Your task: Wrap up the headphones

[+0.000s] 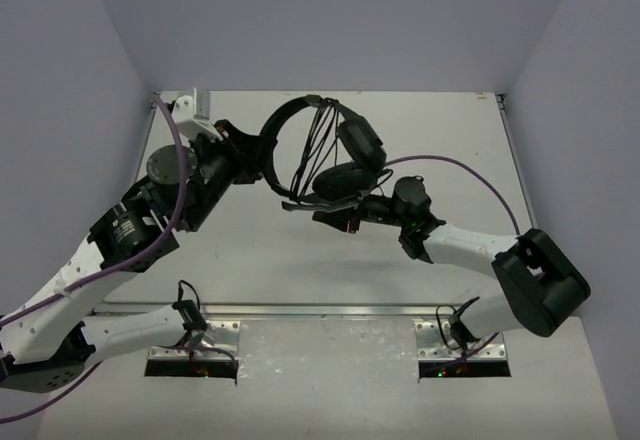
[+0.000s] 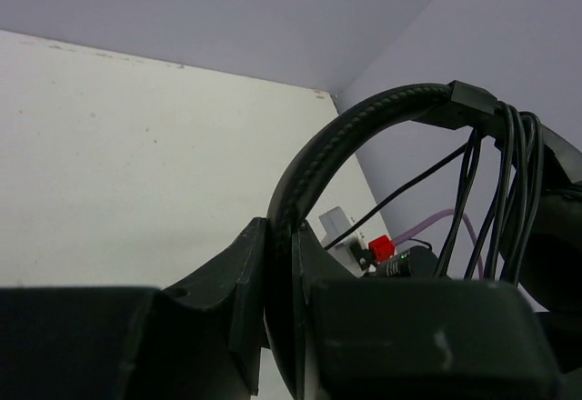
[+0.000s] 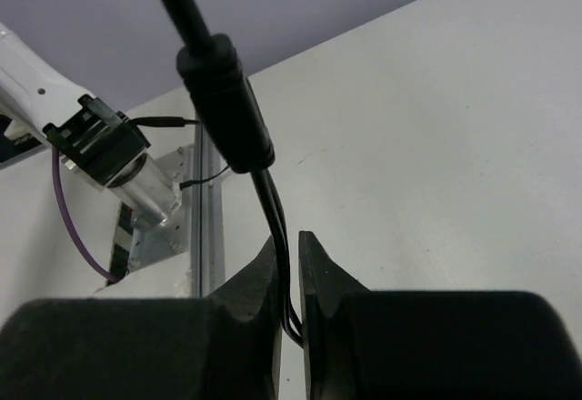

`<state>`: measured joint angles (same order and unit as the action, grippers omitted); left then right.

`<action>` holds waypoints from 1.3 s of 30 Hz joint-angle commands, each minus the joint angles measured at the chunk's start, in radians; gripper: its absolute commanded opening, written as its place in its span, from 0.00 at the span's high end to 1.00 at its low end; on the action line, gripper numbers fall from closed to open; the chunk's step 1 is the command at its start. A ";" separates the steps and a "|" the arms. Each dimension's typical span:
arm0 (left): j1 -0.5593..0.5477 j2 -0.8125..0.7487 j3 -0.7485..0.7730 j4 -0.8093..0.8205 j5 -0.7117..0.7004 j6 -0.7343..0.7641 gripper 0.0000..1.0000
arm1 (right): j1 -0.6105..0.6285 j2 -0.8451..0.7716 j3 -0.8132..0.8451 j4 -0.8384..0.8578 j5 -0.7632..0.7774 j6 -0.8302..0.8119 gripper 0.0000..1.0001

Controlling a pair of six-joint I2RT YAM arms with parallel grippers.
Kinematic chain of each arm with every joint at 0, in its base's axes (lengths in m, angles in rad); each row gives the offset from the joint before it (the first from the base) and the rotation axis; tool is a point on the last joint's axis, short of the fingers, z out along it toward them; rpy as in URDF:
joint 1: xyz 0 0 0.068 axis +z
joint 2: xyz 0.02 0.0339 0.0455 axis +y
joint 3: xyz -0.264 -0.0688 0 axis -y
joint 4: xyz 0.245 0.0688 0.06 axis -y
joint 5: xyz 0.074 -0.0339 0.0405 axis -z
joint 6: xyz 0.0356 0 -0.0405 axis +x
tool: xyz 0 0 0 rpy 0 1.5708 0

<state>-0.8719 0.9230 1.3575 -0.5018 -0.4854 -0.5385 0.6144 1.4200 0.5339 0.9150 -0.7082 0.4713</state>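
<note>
Several turns of the thin black cord [image 1: 313, 145] already lie across the black over-ear headphones [image 1: 340, 180], running from the curved padded headband [image 2: 364, 125] down towards the two oval ear cups [image 1: 362, 143], so I judge the winding to be well under way but not finished. The headphones hang in the air over the far middle of the white table [image 1: 250, 260], carried, as far as the views show, only by the two arms. The left end effector [image 2: 282, 268] is pressed together on the headband, which passes edge-on between its fingers, and so it acts as the holder. The right end effector [image 3: 289, 259] sits just below the ear cups and pinches the free run of cord just under a thick moulded black barrel [image 3: 225, 109] on that cord; what lies beyond the barrel runs out of the wrist view. The step in hand looks like laying another loop around the headphones. The next move, as I judge it, calls for the right arm to lead the pinched cord up and over the headband beside the existing turns under light tension, with the left grip firm so the loops do not slide off.
</note>
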 commanded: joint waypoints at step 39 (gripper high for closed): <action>-0.007 0.198 0.149 -0.086 -0.639 -0.417 0.99 | 0.539 -0.075 -0.028 -0.270 0.536 -0.191 0.97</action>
<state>-0.8780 1.1114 1.4281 -0.6899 -0.9924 -0.8520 1.0901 1.3834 0.4294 0.8391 -0.3408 0.3622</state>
